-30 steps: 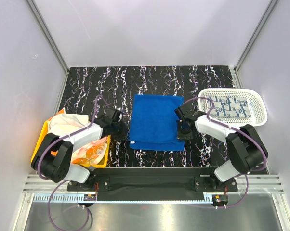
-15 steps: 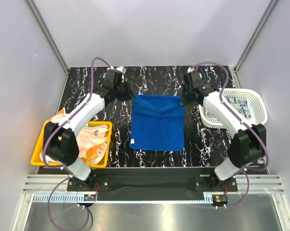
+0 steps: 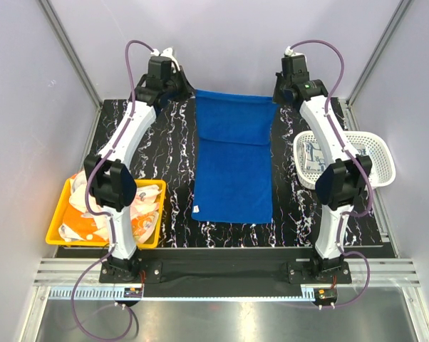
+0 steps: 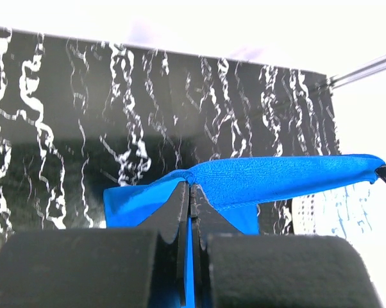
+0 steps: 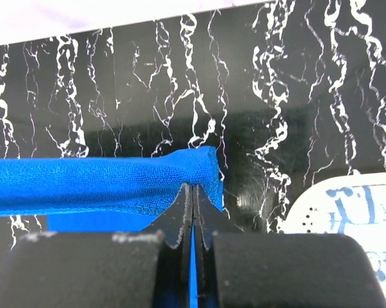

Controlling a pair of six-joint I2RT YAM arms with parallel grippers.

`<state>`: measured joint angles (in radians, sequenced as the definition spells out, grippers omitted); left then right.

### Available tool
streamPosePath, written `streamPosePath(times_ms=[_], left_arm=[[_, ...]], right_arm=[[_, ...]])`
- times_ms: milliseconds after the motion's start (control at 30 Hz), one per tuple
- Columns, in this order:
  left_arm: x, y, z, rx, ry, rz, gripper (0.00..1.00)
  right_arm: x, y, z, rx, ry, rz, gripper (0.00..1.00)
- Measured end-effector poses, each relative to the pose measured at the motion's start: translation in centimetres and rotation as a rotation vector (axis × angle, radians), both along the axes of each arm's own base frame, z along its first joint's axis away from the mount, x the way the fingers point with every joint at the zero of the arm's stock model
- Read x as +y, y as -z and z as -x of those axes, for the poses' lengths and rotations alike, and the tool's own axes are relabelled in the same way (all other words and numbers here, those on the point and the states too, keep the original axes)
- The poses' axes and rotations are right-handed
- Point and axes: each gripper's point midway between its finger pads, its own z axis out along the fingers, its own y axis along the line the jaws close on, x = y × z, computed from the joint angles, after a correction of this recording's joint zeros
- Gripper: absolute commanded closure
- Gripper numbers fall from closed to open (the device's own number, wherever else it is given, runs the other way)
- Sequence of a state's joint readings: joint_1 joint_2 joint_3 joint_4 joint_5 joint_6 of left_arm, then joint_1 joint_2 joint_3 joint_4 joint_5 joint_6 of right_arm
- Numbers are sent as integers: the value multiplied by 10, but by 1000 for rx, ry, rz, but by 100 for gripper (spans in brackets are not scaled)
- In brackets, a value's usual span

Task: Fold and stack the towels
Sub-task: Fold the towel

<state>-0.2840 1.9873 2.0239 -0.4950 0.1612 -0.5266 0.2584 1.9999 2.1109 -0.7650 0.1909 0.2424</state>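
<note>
1. While the blue towel [image 3: 232, 164] is lying lengthwise down the middle of the table [image 3: 164, 178], its near edge is resting flat and its far edge is being held up off the surface. No finished fold is showing on it, so this towel is judged to be at the start of its folding.
2. One white towel with blue pattern [image 3: 311, 158] is sitting in the basket [image 3: 385, 174] at the right. The orange-and-white towel [image 3: 140, 214] and paler ones are lying bunched in the yellow bin [image 3: 54, 231] at the near left, so most of the task is judged to be remaining.
3. Both arms are reaching at full stretch toward the far edge of the table, one at each far corner of the blue towel.
4. The left gripper [image 4: 190, 192] is pinching the far-left corner with its jaws pressed together on the cloth. The right gripper [image 5: 192, 192] is pinching the far-right corner likewise, and the far hem is stretching taut between them.
</note>
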Motion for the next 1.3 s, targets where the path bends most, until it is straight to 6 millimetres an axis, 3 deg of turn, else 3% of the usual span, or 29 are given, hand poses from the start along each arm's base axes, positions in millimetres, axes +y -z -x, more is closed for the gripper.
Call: streamPosePath(times_ms=[167, 433, 633, 833, 1100, 1300], left_arm=[[-2, -7, -6, -23, 12, 11, 100], [-6, -7, -6, -28, 32, 23, 100], [-4, 21, 5, 30, 40, 12, 100], [-1, 38, 18, 71, 42, 3, 100], [1, 9, 27, 12, 44, 19, 100], [3, -2, 33, -8, 44, 24, 100]], right_arm=[[-3, -9, -4, -18, -1, 16, 100], [-5, -2, 1, 5, -3, 25, 100], [-9, 14, 21, 57, -3, 31, 100], [-11, 5, 34, 49, -3, 19, 100], [-9, -15, 45, 15, -19, -10, 100], [-9, -13, 50, 23, -23, -18, 100]])
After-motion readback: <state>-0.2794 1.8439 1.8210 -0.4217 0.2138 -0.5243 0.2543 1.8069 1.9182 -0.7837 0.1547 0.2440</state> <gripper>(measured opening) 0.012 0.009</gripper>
